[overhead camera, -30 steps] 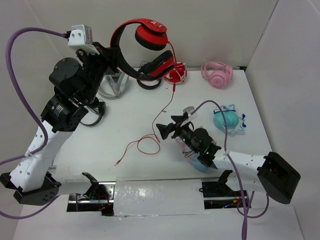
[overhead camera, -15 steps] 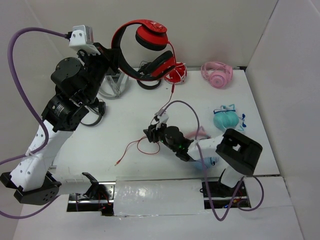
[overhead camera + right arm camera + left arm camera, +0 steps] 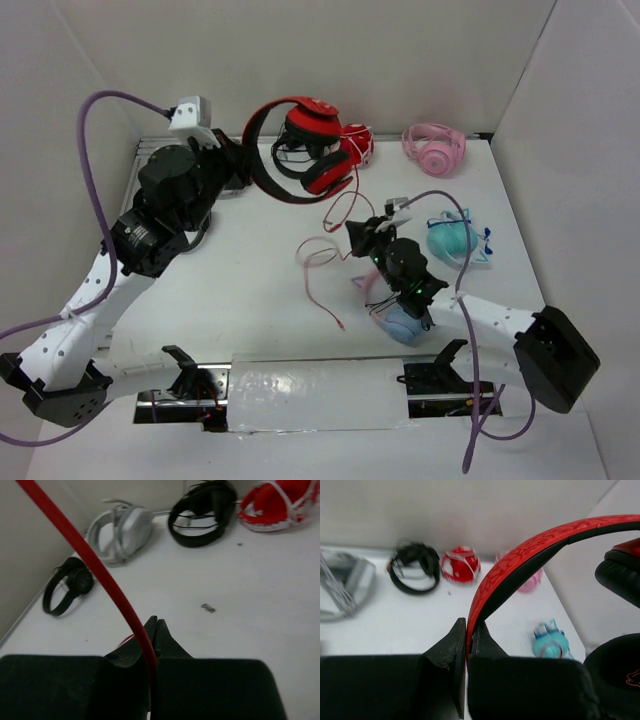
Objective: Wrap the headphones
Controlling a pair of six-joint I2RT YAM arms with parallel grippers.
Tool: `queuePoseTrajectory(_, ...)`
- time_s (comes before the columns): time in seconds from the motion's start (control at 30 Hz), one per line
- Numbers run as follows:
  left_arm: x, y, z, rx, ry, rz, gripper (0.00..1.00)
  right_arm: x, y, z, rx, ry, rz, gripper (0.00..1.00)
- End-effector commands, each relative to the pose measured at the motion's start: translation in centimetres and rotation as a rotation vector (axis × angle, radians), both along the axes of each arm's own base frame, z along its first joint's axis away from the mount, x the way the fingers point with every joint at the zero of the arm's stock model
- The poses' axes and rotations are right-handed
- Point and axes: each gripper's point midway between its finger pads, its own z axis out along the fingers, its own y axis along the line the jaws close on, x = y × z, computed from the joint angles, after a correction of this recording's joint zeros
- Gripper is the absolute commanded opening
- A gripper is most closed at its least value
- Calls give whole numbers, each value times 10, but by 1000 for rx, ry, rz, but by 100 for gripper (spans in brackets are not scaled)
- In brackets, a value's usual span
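Observation:
The red headphones (image 3: pixel 312 150) hang in the air over the back of the table, earcups to the right. My left gripper (image 3: pixel 240 168) is shut on their red-and-black headband (image 3: pixel 530 550), which rises from between the jaws in the left wrist view. The thin red cable (image 3: pixel 318 262) drops from the earcup, passes through my right gripper (image 3: pixel 352 232), then loops down across the table to its plug (image 3: pixel 340 325). In the right wrist view the cable (image 3: pixel 90 560) runs from the upper left into my right gripper (image 3: pixel 156 625), which is shut on it.
At the back wall lie a black pair (image 3: pixel 202 515), a compact red pair wound with white cord (image 3: pixel 358 145) and a pink pair (image 3: pixel 433 148). A teal pair (image 3: pixel 452 238) lies right of my right gripper. A grey-white pair (image 3: pixel 122 535) and a small black pair (image 3: pixel 67 585) lie at the back left.
My right gripper closed on the red cable. The left arm swung the headphones right and lower, turning them. The cable's loop shifted on the table.

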Motion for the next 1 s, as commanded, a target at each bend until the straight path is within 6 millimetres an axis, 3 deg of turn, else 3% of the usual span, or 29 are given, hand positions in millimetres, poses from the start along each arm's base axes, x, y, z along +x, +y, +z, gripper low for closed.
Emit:
queuePoseTrajectory(0.0,-25,-20,17,-172,-26,-158,0,11,-25,-23,-54,131,-72,0)
queuePoseTrajectory(0.07,-36,-30,17,-200,-22,-241,0,25,-27,-28,-95,166,-104,0)
queuePoseTrajectory(0.17,-35,-31,11,-204,6,-240,0,39,-37,-52,-145,245,-186,0)
queuePoseTrajectory(0.27,-26,-24,0,-179,30,-178,0,53,-69,-70,-85,321,-246,0)
queuePoseTrajectory(0.33,-28,-23,-7,-150,39,-182,0,56,-75,-69,-49,332,-209,0)
queuePoseTrajectory(0.4,-31,-29,-24,-72,9,-243,0,67,-99,-60,-61,332,-245,0)
queuePoseTrajectory(0.43,-38,-31,-39,-38,4,-281,0,70,-108,-56,-75,335,-267,0)
queuePoseTrajectory(0.47,-46,-39,-41,-8,-33,-355,0,76,-120,-49,-114,332,-280,0)
queuePoseTrajectory(0.5,-56,-41,-43,9,-54,-400,0,79,-126,-45,-129,331,-287,0)
queuePoseTrajectory(0.53,-60,-46,-64,46,-36,-449,0,80,-131,-43,-151,338,-279,0)
queuePoseTrajectory(0.6,-72,-56,-76,92,-51,-549,0,84,-135,-27,-191,293,-259,0)
queuePoseTrajectory(0.73,-81,-74,-115,194,-30,-699,0,76,-111,-7,-403,237,-150,0)
queuePoseTrajectory(0.8,-80,-83,-130,240,-33,-755,0,70,-103,-10,-477,255,-105,0)
queuePoseTrajectory(0.9,-73,-91,-153,292,16,-778,0,74,-91,13,-503,253,-74,0)
queuePoseTrajectory(0.97,-66,-98,-171,319,61,-777,0,75,-88,16,-592,252,-93,0)
